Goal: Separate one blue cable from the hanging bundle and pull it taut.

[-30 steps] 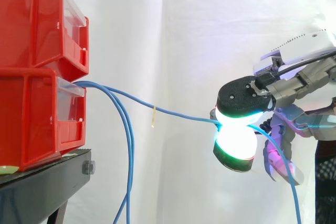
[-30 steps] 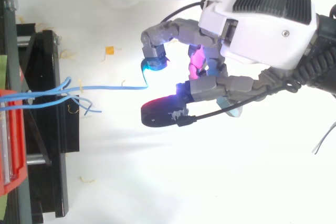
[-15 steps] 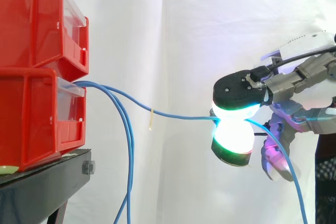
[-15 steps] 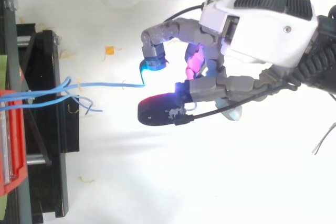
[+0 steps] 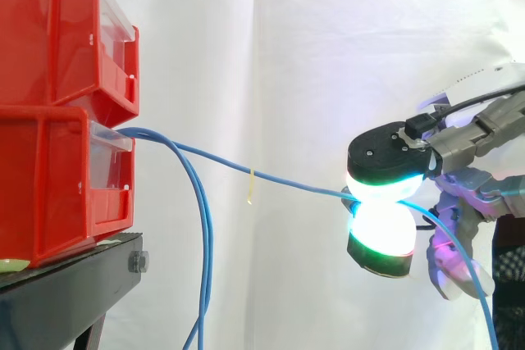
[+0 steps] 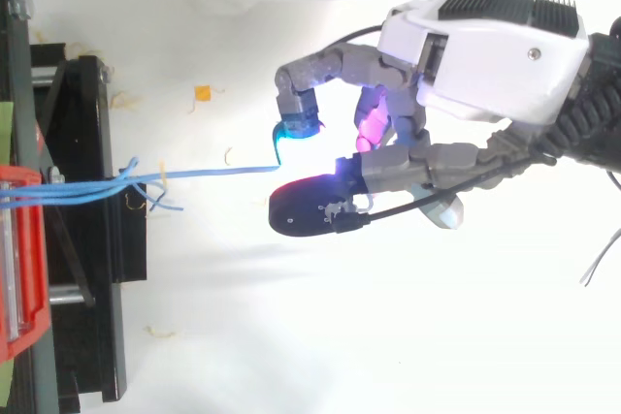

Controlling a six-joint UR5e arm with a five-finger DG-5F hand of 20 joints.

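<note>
One blue cable [image 5: 295, 185] is stretching in a nearly straight line from the hand [image 5: 385, 153] to the lower of two stacked red bins [image 5: 49, 120], well apart from the hand on the far side of its fingertips. The hand is pinching this cable between two glowing fingertips [image 5: 381, 231], one pad pressing from above and one from below. Glare is washing out the exact contact. Behind the pads, the cable's loose end is dropping below the palm and leaving the side view at its bottom edge. Its other end is disappearing into the bin front. A small pale tag [image 5: 249, 186] is hanging from the cable about midway. The remaining bundle [image 5: 203, 268] is hanging beside the black stand [image 5: 66, 293], cut off below. A white curtain [image 5: 328, 55] is hanging behind.
</note>
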